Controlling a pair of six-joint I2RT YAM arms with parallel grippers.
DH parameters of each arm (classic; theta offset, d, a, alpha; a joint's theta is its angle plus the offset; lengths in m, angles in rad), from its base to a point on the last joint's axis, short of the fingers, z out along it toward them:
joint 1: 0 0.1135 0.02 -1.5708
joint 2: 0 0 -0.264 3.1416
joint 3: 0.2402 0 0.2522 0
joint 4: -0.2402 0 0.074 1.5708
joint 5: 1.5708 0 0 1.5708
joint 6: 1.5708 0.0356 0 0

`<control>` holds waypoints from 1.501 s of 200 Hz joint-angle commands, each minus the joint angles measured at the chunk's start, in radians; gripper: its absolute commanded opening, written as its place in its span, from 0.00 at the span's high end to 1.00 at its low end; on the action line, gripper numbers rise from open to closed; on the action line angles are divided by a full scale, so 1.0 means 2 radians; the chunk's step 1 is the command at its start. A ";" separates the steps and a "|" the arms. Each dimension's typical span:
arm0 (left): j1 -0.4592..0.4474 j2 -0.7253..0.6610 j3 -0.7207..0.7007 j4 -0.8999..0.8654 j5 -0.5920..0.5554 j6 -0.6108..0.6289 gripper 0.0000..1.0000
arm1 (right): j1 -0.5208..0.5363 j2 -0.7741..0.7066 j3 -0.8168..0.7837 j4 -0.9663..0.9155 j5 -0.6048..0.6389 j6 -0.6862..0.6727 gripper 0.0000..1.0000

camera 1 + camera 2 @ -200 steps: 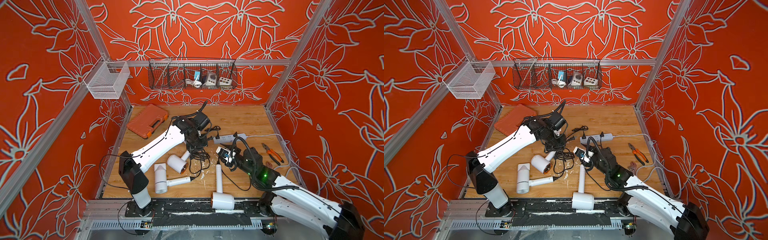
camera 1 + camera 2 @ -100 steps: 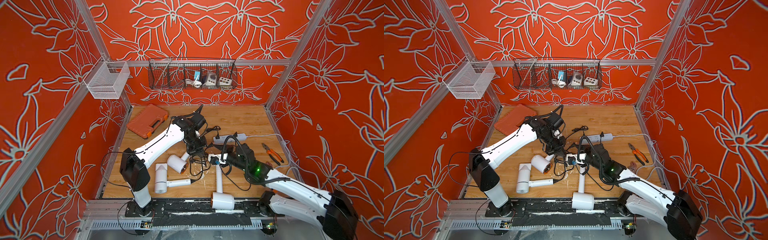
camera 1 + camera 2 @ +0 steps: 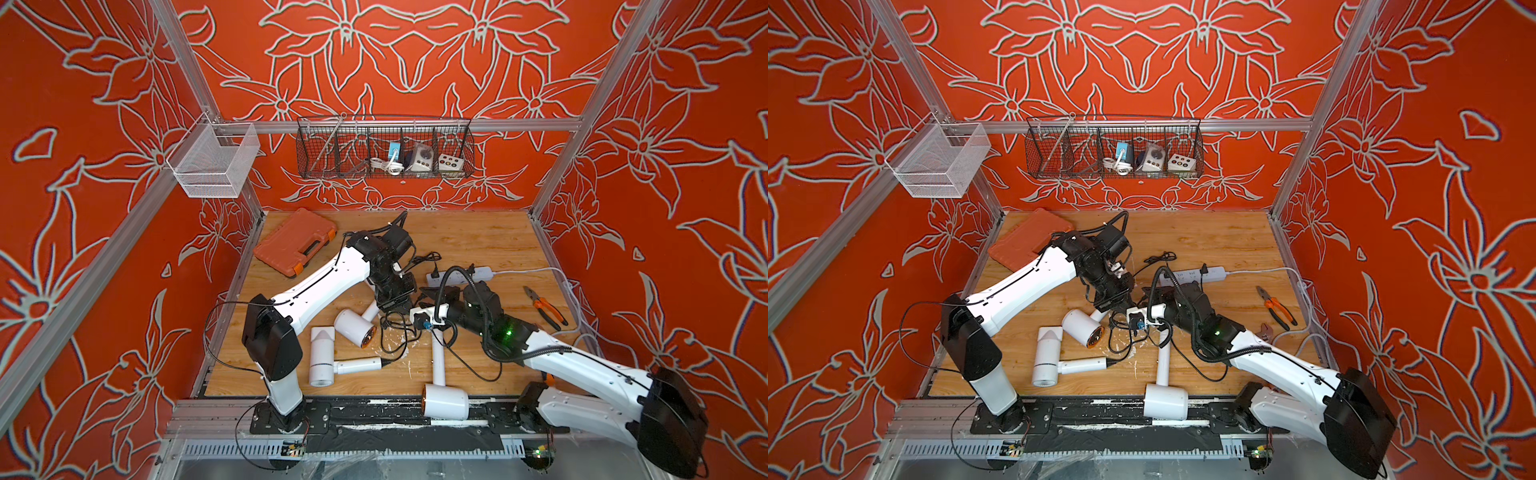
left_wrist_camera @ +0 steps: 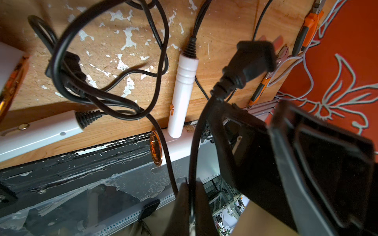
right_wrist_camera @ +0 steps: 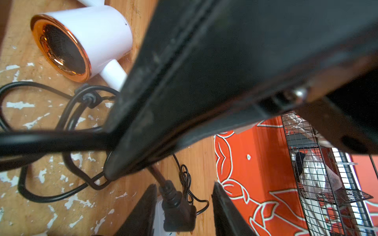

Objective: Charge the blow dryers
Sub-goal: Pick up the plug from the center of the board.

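Three white blow dryers lie on the wooden floor in both top views: one with a copper mouth (image 3: 355,328), one beside it (image 3: 322,361), one at the front edge (image 3: 444,401). My left gripper (image 4: 191,204) is shut on a thin black cord, whose plug (image 4: 253,61) sticks up beyond the fingers. My right gripper (image 5: 183,196) stands open around that plug (image 5: 178,212), above the white power strip (image 5: 158,216). In a top view the two grippers meet mid-floor, left (image 3: 395,301) beside right (image 3: 424,296). The power strip (image 3: 478,274) lies just behind them.
Loose black cords (image 3: 395,332) tangle between the dryers. Orange pliers (image 3: 544,305) lie at the right, an orange tool case (image 3: 296,241) at the back left. A black wire basket (image 3: 384,149) and a white mesh basket (image 3: 214,160) hang on the walls.
The right gripper has swung left toward the left gripper and now brackets the plug. The left gripper has come forward a little, still holding the cord.
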 commanded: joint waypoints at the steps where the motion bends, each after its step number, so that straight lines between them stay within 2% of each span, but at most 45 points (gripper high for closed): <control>1: 0.004 0.008 0.012 -0.015 0.038 -0.008 1.00 | 0.002 0.011 0.016 -0.009 0.006 -0.034 0.55; 68: 0.011 -0.002 0.016 -0.015 0.057 -0.010 1.00 | -0.001 0.022 0.017 -0.001 -0.007 -0.017 0.59; 84: 0.011 -0.004 0.013 -0.015 0.061 -0.009 1.00 | 0.000 0.025 0.019 -0.003 0.000 -0.020 0.66; 106: 0.012 -0.003 0.013 -0.015 0.074 -0.007 1.00 | 0.000 0.029 0.020 0.003 0.009 -0.019 0.80; 121: 0.012 -0.003 0.015 -0.015 0.083 -0.005 1.00 | -0.001 0.030 0.019 0.014 0.007 -0.018 0.82; 137: 0.012 -0.004 0.018 -0.015 0.087 -0.006 1.00 | 0.000 0.033 0.025 0.009 0.001 -0.017 0.95; 145: 0.012 -0.005 0.019 -0.015 0.087 -0.007 1.00 | 0.000 0.035 0.028 0.006 -0.001 -0.017 0.97; 165: 0.013 -0.009 0.020 -0.015 0.089 -0.008 1.00 | 0.000 0.036 0.027 0.007 -0.002 -0.015 0.95; 182: 0.015 -0.012 0.020 -0.015 0.090 -0.009 1.00 | 0.000 0.036 0.024 0.007 0.002 -0.013 0.80; 208: 0.015 -0.016 0.022 -0.015 0.093 -0.011 1.00 | -0.001 0.042 0.016 0.028 0.018 -0.012 0.72; 262: 0.017 -0.021 0.021 -0.015 0.091 -0.017 1.00 | -0.001 0.052 0.019 0.033 0.048 -0.015 0.76; 300: 0.027 -0.030 0.019 -0.016 0.087 -0.017 1.00 | -0.003 0.033 0.015 0.016 0.056 -0.023 0.75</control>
